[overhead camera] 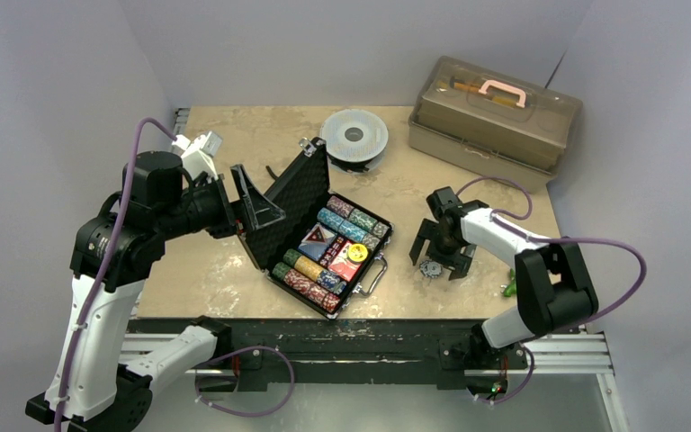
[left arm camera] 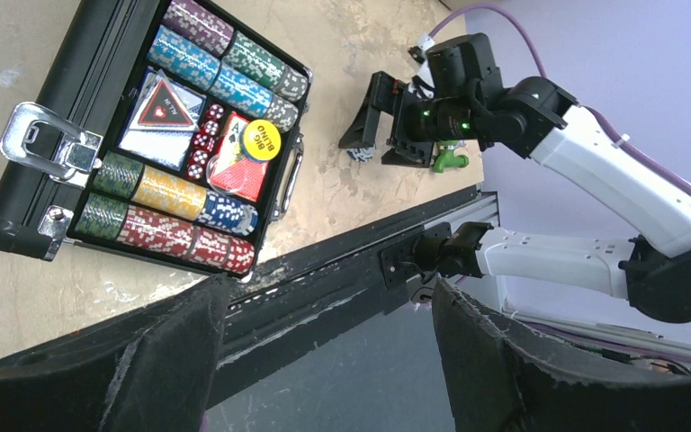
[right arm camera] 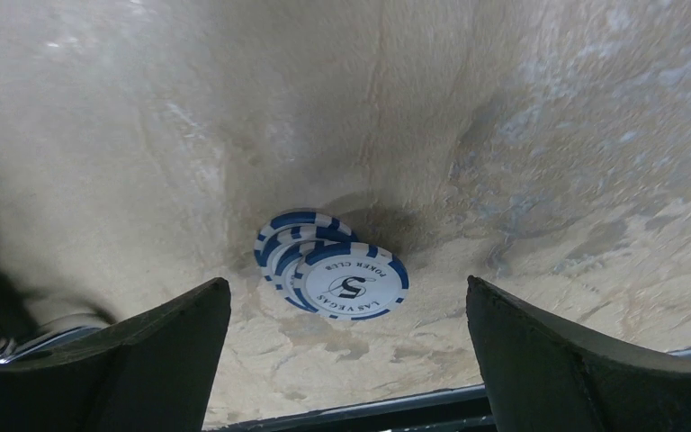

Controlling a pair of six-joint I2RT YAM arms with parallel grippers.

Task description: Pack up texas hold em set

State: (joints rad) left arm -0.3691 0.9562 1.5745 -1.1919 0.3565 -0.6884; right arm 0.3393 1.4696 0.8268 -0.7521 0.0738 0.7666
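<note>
While the small black briefcase (overhead camera: pixel 299 193) lies open on the table with its lid raised on its left side, rows of multicoloured poker chips, two card decks, red dice and a yellow disc sit in its foam tray. A few blue-and-white poker chips (right arm camera: pixel 333 270) remain outside it, on the bare tabletop just to the right of the case's handle side. They form a short, slumped pile, each chip slid partly off the one beneath, so the pile's long axis runs on a slant rather than straight up. The right gripper (overhead camera: pixel 438 255) hangs directly over them, pointing down, with its fingers (right arm camera: pixel 126 360) spread wide on either side and touching none of them. The pile sits slightly nearer one finger than the other. The left gripper (overhead camera: pixel 261 225) is on the opposite side of the briefcase, beside the raised lid, also spread wide and holding nothing. The right arm is plainly the nearer one, and the coming grasp likely depends on closing across that slanted pile.
</note>
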